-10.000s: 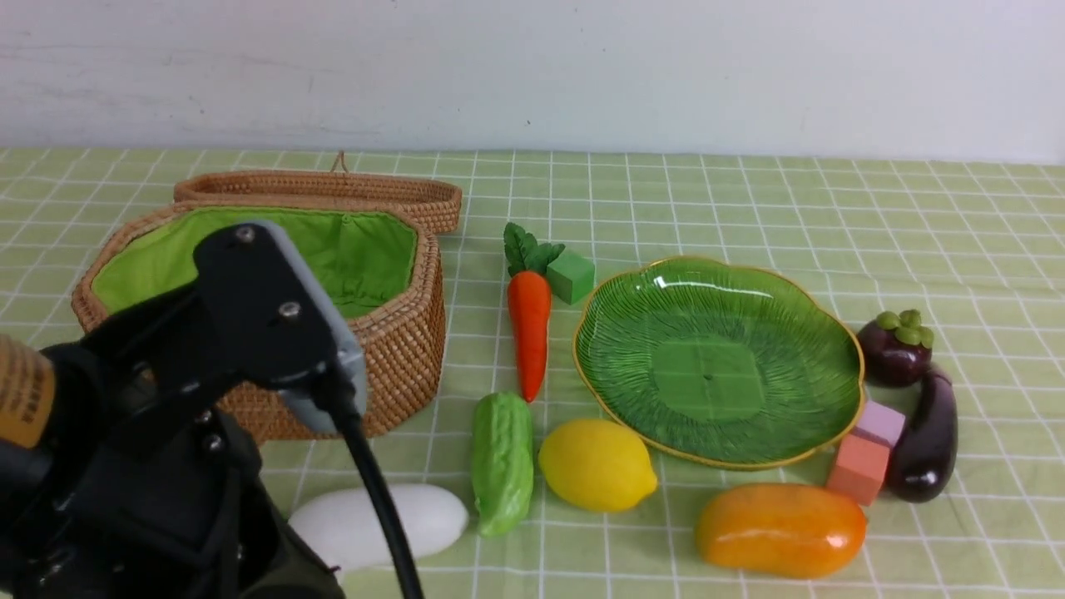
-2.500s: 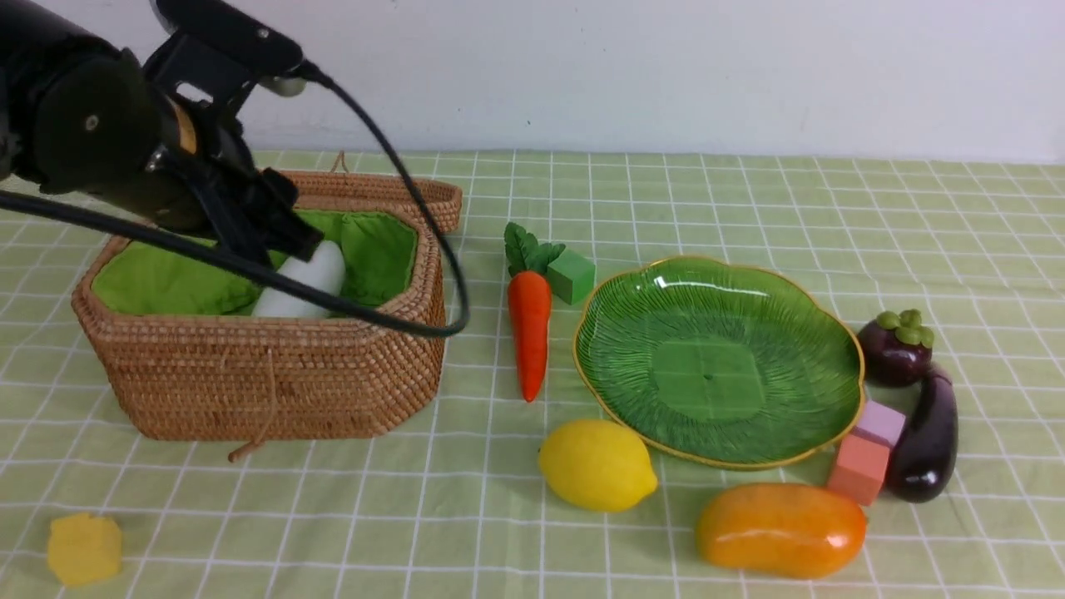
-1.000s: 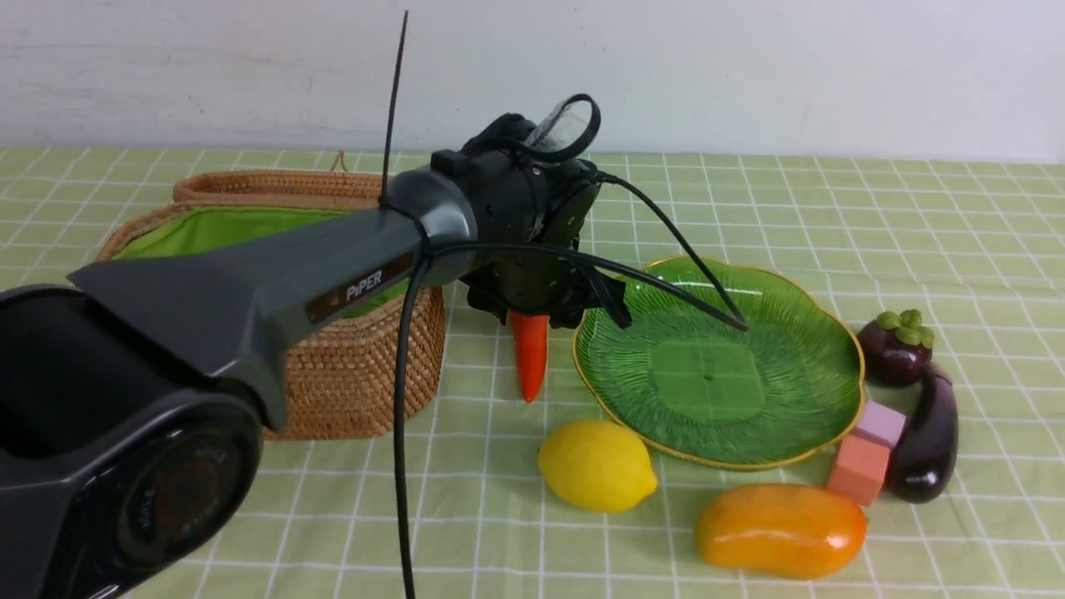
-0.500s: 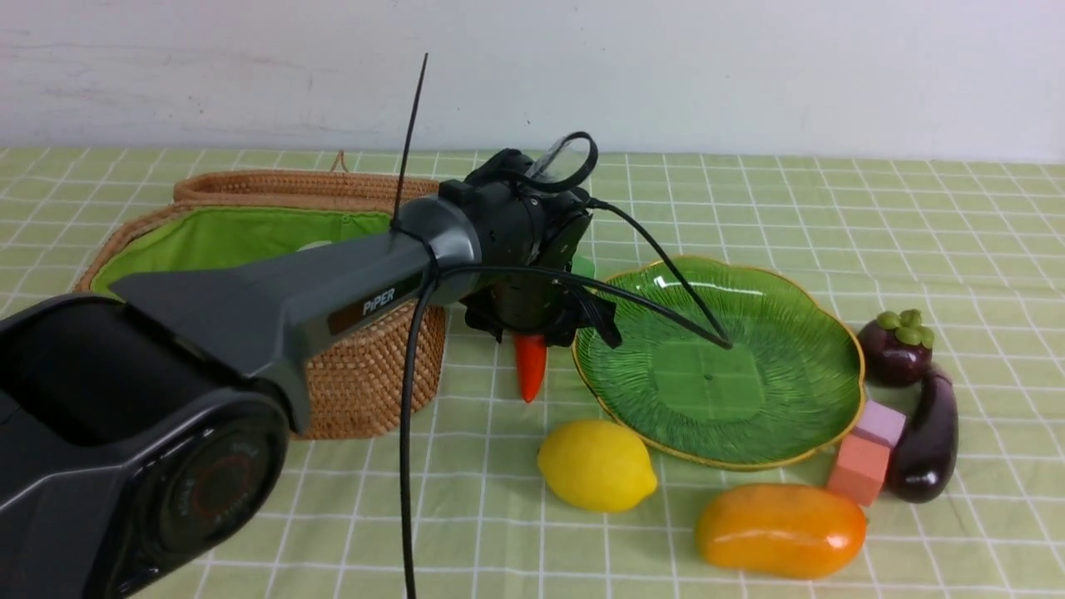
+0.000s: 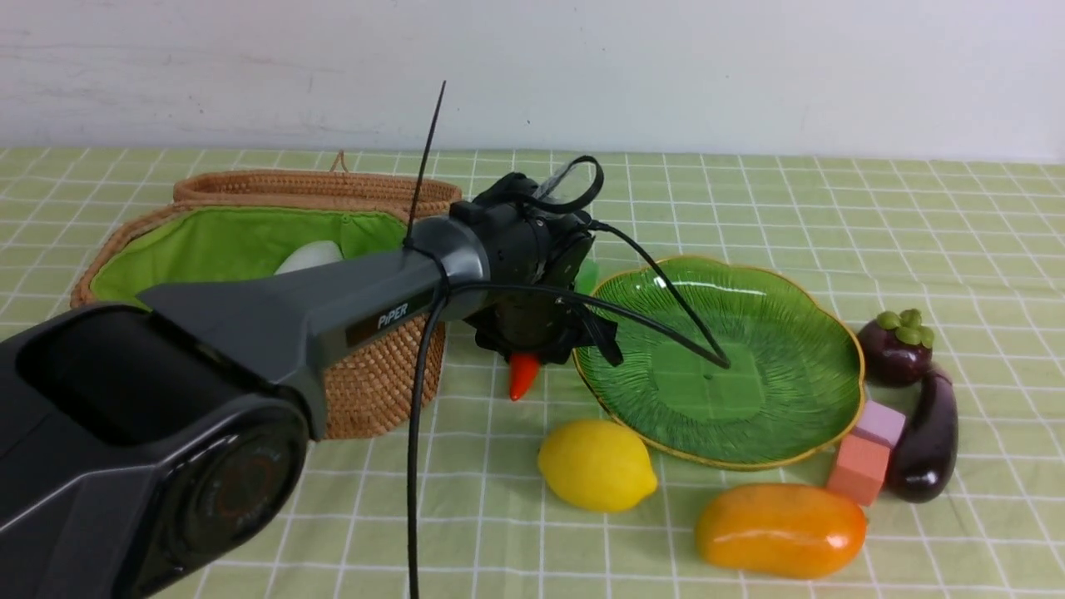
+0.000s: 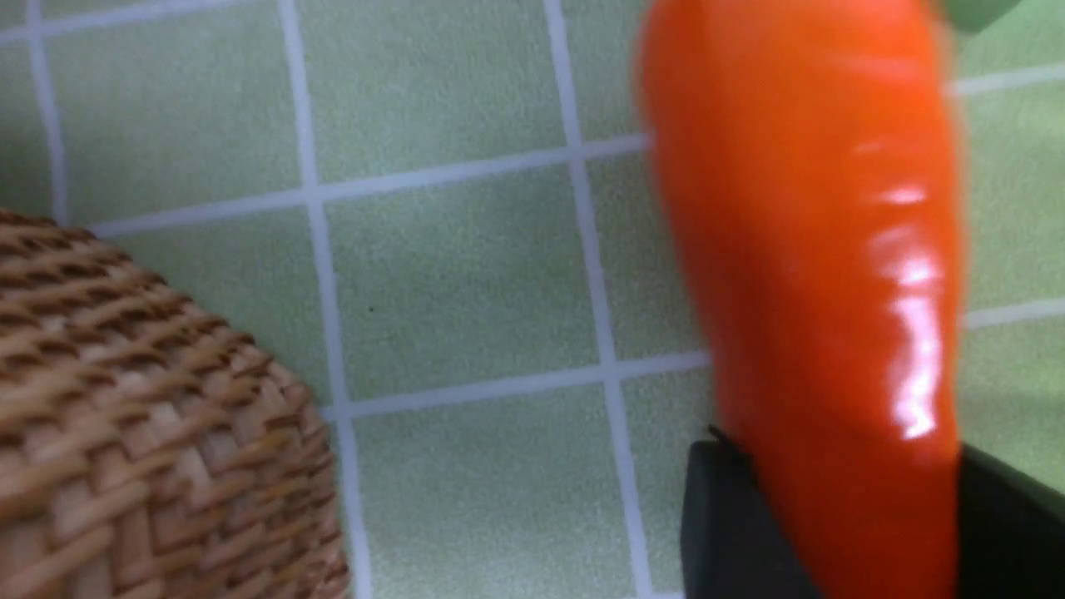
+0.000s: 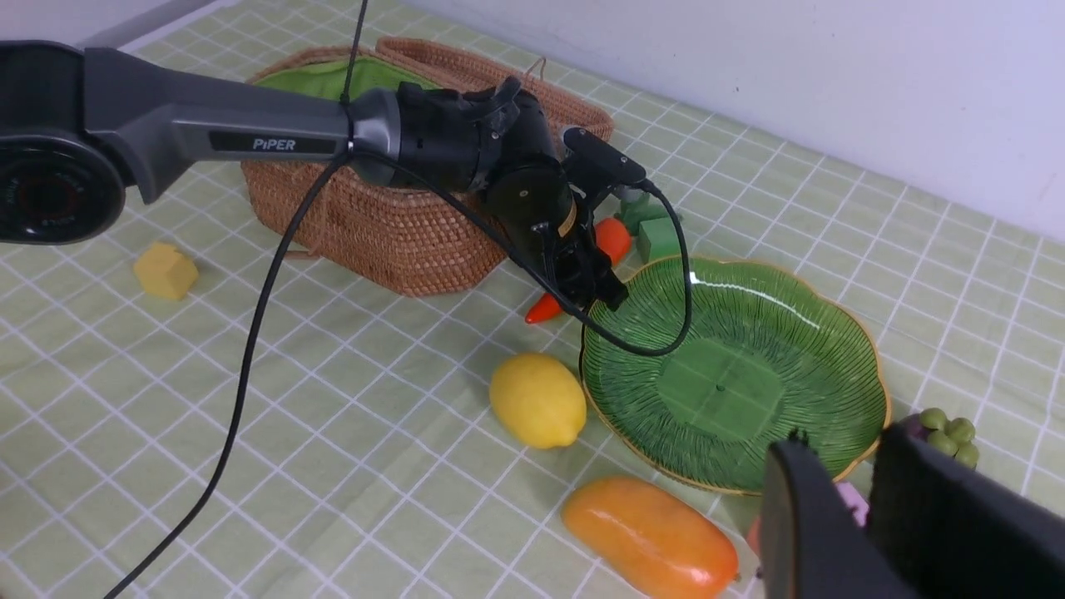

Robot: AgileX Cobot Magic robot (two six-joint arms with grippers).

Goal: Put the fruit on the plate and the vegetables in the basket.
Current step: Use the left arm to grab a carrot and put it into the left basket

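Observation:
My left gripper (image 5: 532, 353) is down over the orange carrot (image 5: 522, 380), between the wicker basket (image 5: 374, 391) and the green leaf plate (image 5: 774, 333). In the left wrist view its black fingers (image 6: 720, 516) press both sides of the carrot (image 6: 815, 249). The white radish (image 5: 308, 255) lies in the basket; the cucumber is hidden. The lemon (image 5: 596, 464) and mango (image 5: 780, 530) lie in front of the plate. The mangosteen (image 5: 896, 349) and eggplant (image 5: 925, 437) lie to its right. My right gripper (image 7: 849, 516) is partly open and empty, above the plate's right side.
A green cube (image 7: 659, 239) sits behind the carrot. A pink cube (image 5: 879, 423) and a salmon cube (image 5: 857, 468) lie between plate and eggplant. A yellow cube (image 7: 166, 270) lies in front of the basket. The basket lid (image 5: 316, 187) lies open behind it.
My left arm left the radish in the basket, swung right over the carrot and came down onto it. The carrot's tip has shifted slightly left.

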